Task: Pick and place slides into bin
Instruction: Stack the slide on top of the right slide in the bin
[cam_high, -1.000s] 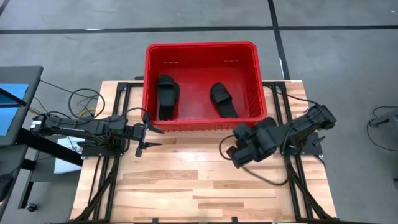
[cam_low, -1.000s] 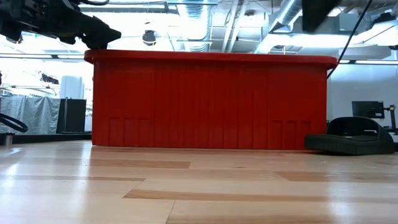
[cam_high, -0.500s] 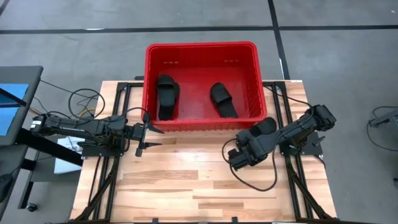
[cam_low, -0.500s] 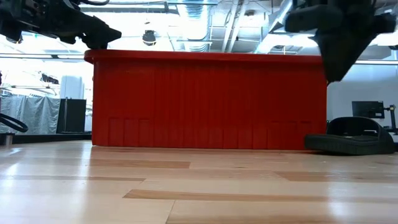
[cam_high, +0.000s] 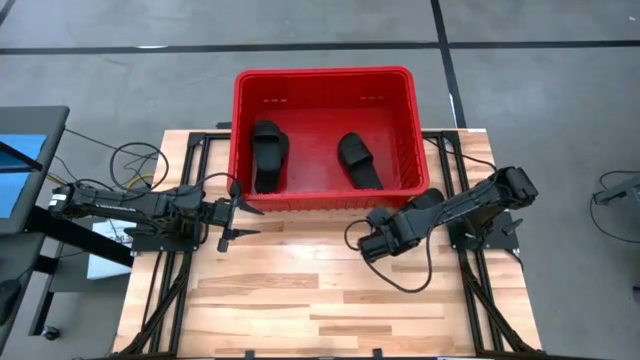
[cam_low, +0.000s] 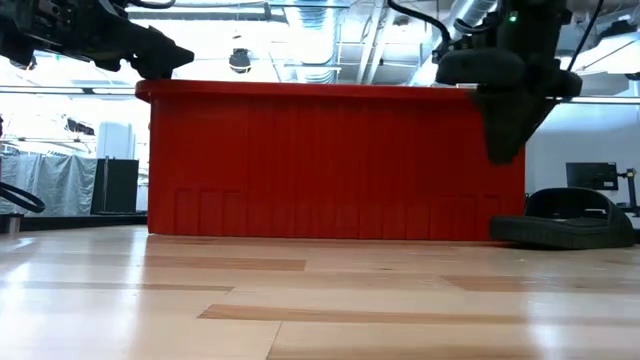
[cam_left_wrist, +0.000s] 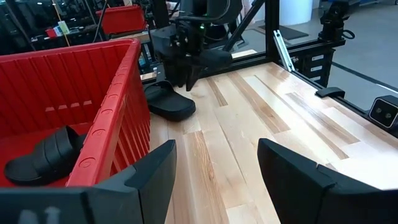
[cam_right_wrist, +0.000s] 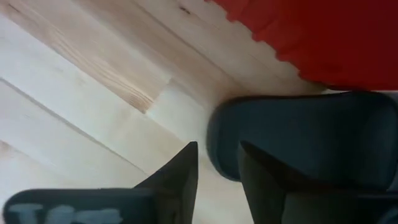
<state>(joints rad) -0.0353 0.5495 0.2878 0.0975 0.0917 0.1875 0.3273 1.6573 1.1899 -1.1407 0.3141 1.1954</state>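
While a third lies outside, the bin (cam_high: 325, 80) holds two slides (cam_high: 268, 152).

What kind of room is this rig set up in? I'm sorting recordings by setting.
Probably a robotics lab or workshop. The low view shows exposed ceiling ducts and a monitor behind the red bin; the wooden table sits on a black metal frame over grey floor, with loose cables.

- I can read no words, numbers, labels or brand marks anywhere around me.
- The red bin (cam_high: 325, 135) shows plain walls and rim, with no lettering.
- The black slides (cam_high: 269, 153) inside the bin carry no readable mark.
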